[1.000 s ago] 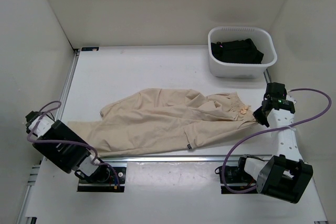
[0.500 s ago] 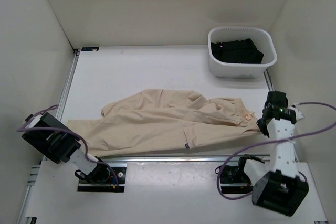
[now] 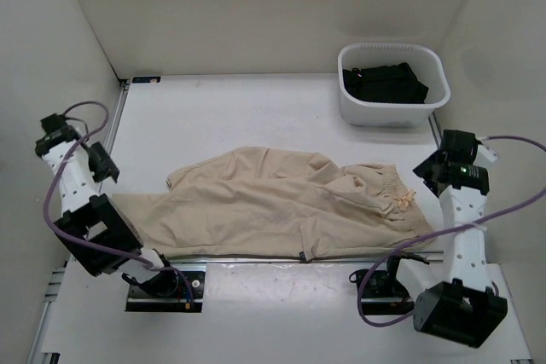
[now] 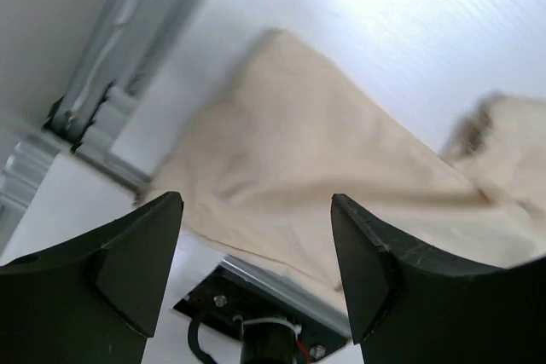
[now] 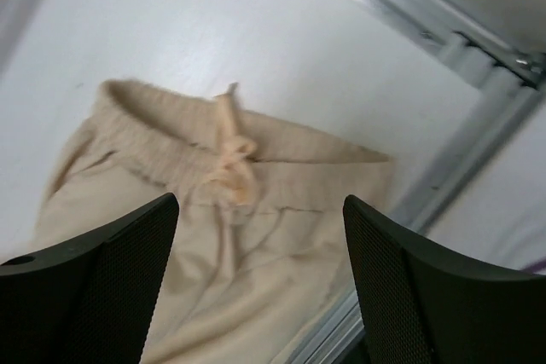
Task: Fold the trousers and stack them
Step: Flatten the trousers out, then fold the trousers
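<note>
— Where are the trousers [image 3: 281, 202]?
— Spread out flat, on the near side of the white tub [image 3: 388, 115] and off to its left.
— And the claws?
— Both stand apart, holding nothing. The right gripper [image 5: 260, 202] hangs just on the tub's near side, the left gripper [image 4: 256, 202] far to its left.

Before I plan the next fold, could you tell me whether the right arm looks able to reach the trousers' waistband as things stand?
Probably yes: the right fingers hang open above the waistband of the trousers, with nothing in between.
</note>
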### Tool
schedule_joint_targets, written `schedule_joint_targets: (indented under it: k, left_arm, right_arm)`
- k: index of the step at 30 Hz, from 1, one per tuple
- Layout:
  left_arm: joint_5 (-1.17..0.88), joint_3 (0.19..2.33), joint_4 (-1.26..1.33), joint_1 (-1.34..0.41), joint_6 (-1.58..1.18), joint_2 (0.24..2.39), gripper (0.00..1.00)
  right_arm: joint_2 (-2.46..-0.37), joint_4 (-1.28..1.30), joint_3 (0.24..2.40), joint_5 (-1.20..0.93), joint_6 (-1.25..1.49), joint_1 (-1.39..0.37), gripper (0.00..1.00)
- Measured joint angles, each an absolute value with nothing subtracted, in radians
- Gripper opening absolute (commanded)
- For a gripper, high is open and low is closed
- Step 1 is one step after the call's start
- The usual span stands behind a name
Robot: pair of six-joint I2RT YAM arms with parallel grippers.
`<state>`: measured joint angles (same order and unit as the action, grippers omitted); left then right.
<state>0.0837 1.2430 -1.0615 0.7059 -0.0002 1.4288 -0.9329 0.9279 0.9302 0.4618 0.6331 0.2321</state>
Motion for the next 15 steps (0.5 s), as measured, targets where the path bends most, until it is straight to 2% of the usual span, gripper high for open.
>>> schedule_joint_targets:
  k: [4,9,15]
  left_arm:
    - [0.043,1.34,-1.12,0.445,-0.001,1.536,0.82]
    - [0.001,1.439,-1.124,0.131,0.0,1.789,0.82]
    - [-0.006,1.457,-1.115,-0.002,-0.001,1.971,0.84]
  right_arm:
    - [-1.1,0.86,1.017,0.318,0.587,0.22,0.81]
    - [-1.333,0.763,1.037,0.226,0.599,0.213,0.81]
    - [-1.509,0.676,1.058,0.164,0.654,0.177,0.81]
